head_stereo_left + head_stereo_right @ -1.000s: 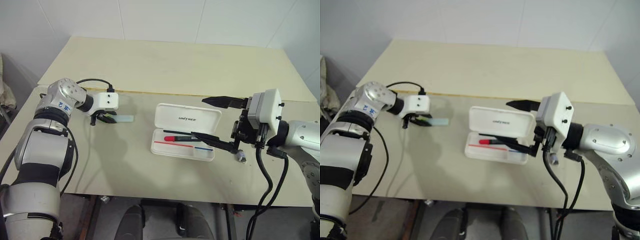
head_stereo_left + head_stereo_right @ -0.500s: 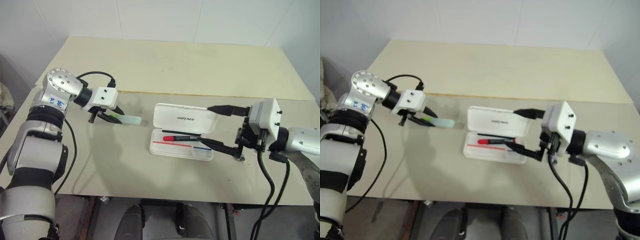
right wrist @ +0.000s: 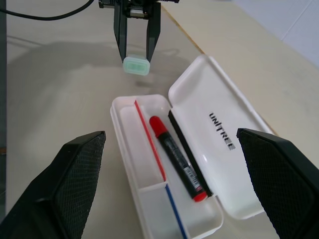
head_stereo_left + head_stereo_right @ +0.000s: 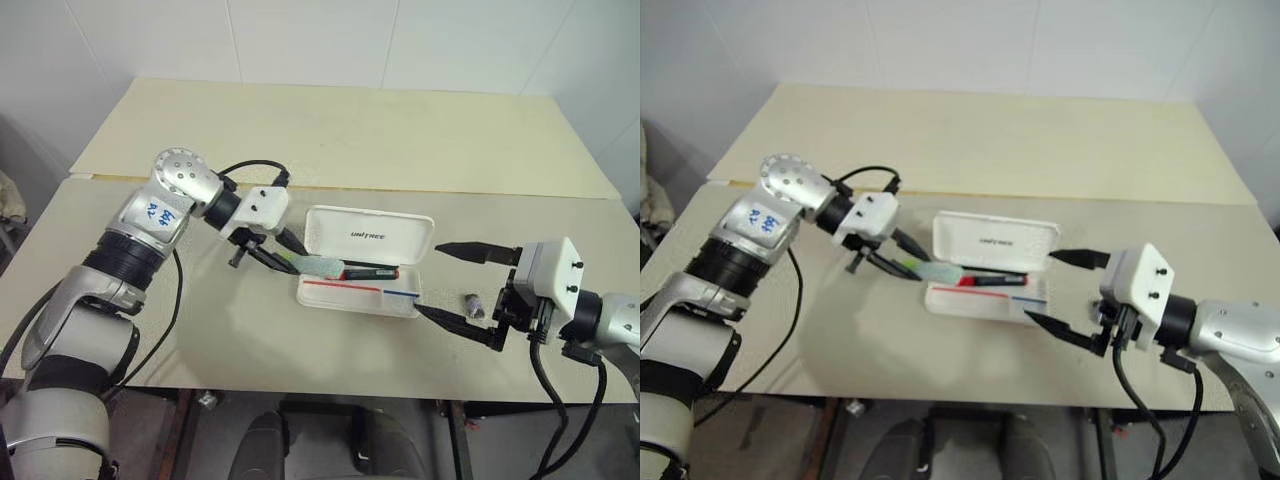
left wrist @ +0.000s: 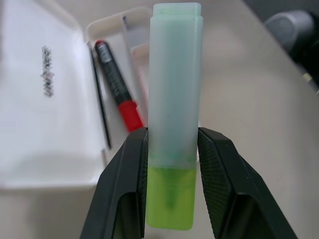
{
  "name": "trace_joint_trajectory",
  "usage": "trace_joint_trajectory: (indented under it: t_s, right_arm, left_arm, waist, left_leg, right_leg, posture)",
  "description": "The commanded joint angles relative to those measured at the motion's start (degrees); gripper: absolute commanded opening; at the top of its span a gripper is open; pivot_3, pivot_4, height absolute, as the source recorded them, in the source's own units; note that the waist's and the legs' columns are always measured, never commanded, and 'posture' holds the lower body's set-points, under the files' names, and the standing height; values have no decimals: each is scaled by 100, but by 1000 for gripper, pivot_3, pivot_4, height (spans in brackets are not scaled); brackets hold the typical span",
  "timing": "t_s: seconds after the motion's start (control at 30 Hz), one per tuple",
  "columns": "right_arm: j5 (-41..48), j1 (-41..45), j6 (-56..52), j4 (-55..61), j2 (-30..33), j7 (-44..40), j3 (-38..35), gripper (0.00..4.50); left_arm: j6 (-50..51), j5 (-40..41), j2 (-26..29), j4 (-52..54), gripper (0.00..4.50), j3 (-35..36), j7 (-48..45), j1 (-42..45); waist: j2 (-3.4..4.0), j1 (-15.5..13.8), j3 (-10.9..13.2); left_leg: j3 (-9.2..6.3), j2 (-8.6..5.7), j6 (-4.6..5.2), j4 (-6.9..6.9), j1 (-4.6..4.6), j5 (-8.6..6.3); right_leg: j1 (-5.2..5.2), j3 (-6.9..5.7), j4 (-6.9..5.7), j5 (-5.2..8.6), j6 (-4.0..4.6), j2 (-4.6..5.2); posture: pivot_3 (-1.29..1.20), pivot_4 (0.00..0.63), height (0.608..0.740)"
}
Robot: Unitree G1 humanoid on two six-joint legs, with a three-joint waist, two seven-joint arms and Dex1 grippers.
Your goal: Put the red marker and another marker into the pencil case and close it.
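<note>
Left pincer [image 4: 283, 262]: clamped on the green highlighter [image 5: 172, 129] near its cap, body leading toward the case for insertion.
Pencil case [image 4: 384, 236]: on the tabletop [image 4: 330, 130], lid up; red marker [image 3: 177, 157] lies inside.
Right pincer [image 4: 462, 288]: spread wide, empty, just beside the case, leaving room.

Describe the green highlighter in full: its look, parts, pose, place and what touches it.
The green highlighter is a short, flat-sided stick of plastic: a long pale translucent body and a short light-green cap, still on. The left gripper clamps it between both black fingers near where cap meets body, body end pointing outward. It hangs in the air at the left end of the open pencil case, touching nothing else.
</note>
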State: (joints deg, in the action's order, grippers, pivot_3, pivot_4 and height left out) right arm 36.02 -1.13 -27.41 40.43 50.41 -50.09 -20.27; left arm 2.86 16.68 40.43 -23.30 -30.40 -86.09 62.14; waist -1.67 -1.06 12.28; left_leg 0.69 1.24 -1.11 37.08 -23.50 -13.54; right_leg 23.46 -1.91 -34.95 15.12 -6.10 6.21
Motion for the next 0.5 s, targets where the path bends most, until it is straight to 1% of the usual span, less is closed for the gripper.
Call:
trace_joint_trajectory:
  t_s: [0.03, 0.13, 0.23, 0.4, 0.5]
  right_arm:
    - [87, -12, 28, 294, -101, 225, -121, 4500]
    - [54, -46, 12, 394, -185, 367, 1, 4500]
    - [20, -71, -7, 470, -251, 486, 101, 4500]
    - [-4, -92, 18, 484, -263, 576, 164, 4500]
    - [-29, -114, 57, 472, -293, 617, 172, 4500]
  left_arm:
    - [454, -65, -131, 461, 1161, 103, -427, -66]
    - [713, -393, -331, 468, 1161, 31, -109, -118]
    - [957, -609, -485, 558, 1161, 31, 1, -216]
    - [990, -1082, -635, 512, 1161, 24, 71, -282]
    - [1061, -1313, -838, 426, 1161, 23, 207, -253]
  waist:
    - [0, -13, 0]
    - [0, -15, 0]
    - [0, -25, 0]
    - [0, -29, 0]
    - [0, -35, 0]
  left_leg:
    - [1, 0, 0, 2, -1, 0]
    - [4, 0, 0, 2, 0, 0]
    - [4, 0, 0, 2, 0, 0]
    - [4, 0, 1, -1, -5, 0]
    - [3, 0, 1, -1, -6, 0]
  right_leg:
    - [0, 2, 1, 0, 2, 0]
    - [1, 7, 4, 5, 14, -2]
    - [1, 8, 6, 5, 15, -4]
    - [2, 9, 17, 6, 16, -4]
    - [1, 9, 20, 5, 16, -4]
  posture:
    - [0, 150, 740]
    - [0, 150, 740]
    - [0, 150, 740]
    - [0, 150, 740]
    - [0, 150, 740]
